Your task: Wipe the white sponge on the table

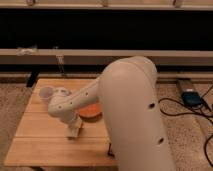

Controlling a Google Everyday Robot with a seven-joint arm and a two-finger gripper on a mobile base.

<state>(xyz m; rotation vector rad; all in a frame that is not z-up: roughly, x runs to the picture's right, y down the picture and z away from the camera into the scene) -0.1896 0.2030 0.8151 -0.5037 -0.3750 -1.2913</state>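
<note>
Because wiping needs contact, the gripper point(75, 128) sits low, pinching the sponge point(73, 133) and pressing it down on the counter point(35, 145), near its middle, just beside the bowl point(93, 113).

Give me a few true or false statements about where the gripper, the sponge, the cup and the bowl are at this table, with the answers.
1. The gripper is down at the table, with the white sponge at its tip. True.
2. The gripper is open and empty. False: it is shut on the white sponge.
3. The white cup stands on the floor. False: it stands on the table, near its far corner on the picture's left.
4. The orange bowl is partly hidden by the arm. True.
5. The white sponge lies inside the orange bowl. False: it is on the planks, in front of the bowl.
</note>
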